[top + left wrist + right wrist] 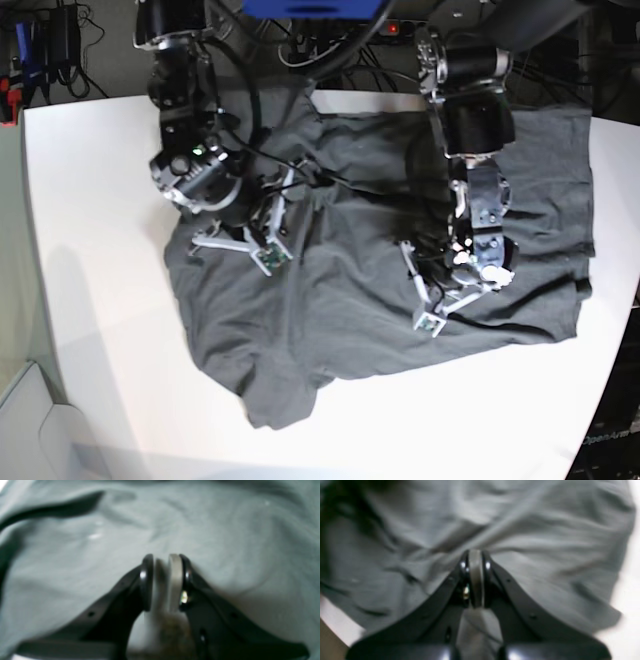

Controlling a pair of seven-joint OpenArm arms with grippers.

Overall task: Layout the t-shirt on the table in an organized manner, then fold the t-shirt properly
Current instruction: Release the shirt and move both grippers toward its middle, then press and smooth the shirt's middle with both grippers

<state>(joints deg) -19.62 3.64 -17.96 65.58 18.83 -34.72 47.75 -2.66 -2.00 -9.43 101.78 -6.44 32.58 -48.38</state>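
The dark grey t-shirt (340, 300) lies spread but wrinkled on the white table (100, 300), with one sleeve bunched at the front (280, 400). My right gripper (272, 258) is raised above the shirt's left part. In the right wrist view it (475, 552) is shut, with no cloth between the pads. My left gripper (428, 320) is moving just above the shirt's right part. In the blurred left wrist view it (163, 557) is partly open, with no cloth held between the pads.
Black cables (300, 175) trail from the arms across the shirt's upper part. Both arm bases stand at the table's back edge. The table's curved edge (40, 330) runs down the left, and white table (630, 592) shows beside the shirt's hem.
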